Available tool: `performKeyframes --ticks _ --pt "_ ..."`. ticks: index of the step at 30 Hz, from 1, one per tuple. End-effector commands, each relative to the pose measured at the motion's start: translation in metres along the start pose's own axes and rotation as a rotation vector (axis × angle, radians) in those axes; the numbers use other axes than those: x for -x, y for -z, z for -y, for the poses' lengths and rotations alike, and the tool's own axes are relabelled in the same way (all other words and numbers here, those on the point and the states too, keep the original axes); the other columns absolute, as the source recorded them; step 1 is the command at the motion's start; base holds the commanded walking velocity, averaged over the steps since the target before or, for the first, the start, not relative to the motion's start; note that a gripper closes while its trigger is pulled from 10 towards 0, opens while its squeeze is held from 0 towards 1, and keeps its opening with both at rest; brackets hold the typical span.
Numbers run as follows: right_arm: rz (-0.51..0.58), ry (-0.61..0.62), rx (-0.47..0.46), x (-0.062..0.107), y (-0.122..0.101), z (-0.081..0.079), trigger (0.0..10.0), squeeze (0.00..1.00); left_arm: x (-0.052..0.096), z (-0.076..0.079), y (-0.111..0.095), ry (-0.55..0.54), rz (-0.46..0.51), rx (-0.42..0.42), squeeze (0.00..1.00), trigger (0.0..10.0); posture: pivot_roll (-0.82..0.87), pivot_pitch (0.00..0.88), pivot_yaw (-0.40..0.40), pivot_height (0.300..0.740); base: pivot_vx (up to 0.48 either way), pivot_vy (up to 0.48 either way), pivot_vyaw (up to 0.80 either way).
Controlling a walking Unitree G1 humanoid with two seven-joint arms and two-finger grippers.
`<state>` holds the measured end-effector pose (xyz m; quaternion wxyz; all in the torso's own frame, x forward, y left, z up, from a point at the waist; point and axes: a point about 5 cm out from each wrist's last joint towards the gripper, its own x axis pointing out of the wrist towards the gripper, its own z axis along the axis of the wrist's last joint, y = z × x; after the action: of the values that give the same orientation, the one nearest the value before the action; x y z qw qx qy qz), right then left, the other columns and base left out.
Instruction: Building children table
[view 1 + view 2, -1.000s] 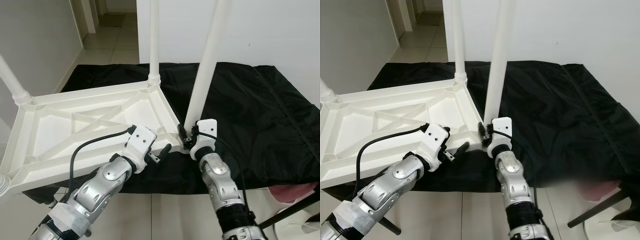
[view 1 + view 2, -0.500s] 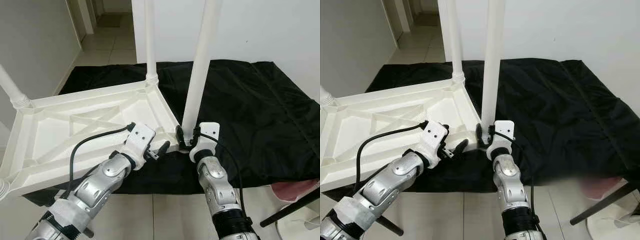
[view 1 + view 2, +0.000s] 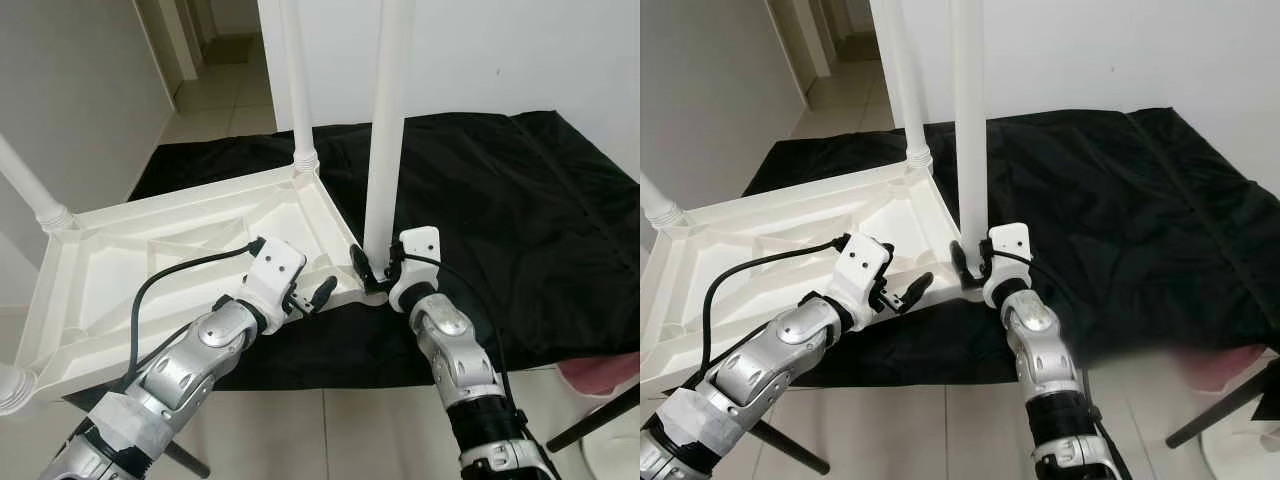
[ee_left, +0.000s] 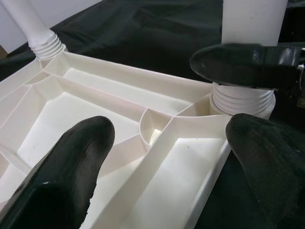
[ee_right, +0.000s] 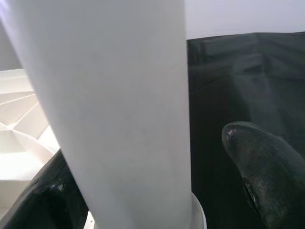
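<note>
While unlabelled, table leg sits between right gripper fingers.

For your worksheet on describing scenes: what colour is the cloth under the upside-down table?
Black cloth, plain and unpatterned; the left eye view shows it best.

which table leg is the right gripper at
The near leg, standing at the tabletop's near right corner. The right gripper straddles its base; the other legs, at the far corner and left, stand untouched.
</note>
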<state>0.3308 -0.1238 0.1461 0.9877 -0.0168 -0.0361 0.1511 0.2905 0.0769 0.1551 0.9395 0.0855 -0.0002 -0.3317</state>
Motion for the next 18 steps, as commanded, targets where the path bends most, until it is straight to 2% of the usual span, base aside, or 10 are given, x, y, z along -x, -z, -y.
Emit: performKeyframes --ticks 1,6,7,13,18 --pt "-0.005 -0.061 0.024 -0.003 0.000 0.000 10.0 0.00 0.006 0.011 0.001 0.274 -0.014 0.007 0.00 10.0 -0.04 0.006 0.152 0.740 0.000 0.000 0.00" --pt "-0.008 -0.132 0.051 -0.003 0.000 0.000 10.0 0.00 0.006 0.012 0.003 0.275 -0.020 0.010 0.00 10.0 -0.04 0.011 0.142 0.740 0.000 0.000 0.00" --pt "-0.006 -0.198 0.069 -0.001 0.000 0.001 10.0 0.00 0.005 0.013 0.005 0.271 -0.024 0.006 0.00 10.0 -0.03 0.015 0.108 0.740 0.000 0.000 0.00" --pt "0.000 -0.291 0.113 0.001 -0.001 0.002 10.0 0.00 0.007 0.015 0.010 0.281 -0.036 -0.004 0.00 10.0 -0.02 0.022 0.073 0.740 0.000 0.000 0.00" --pt "0.017 -0.327 0.149 -0.003 -0.010 0.014 10.0 0.00 0.010 0.018 0.008 0.286 -0.027 -0.003 0.00 10.0 -0.01 0.022 0.058 0.740 0.000 0.000 0.00"
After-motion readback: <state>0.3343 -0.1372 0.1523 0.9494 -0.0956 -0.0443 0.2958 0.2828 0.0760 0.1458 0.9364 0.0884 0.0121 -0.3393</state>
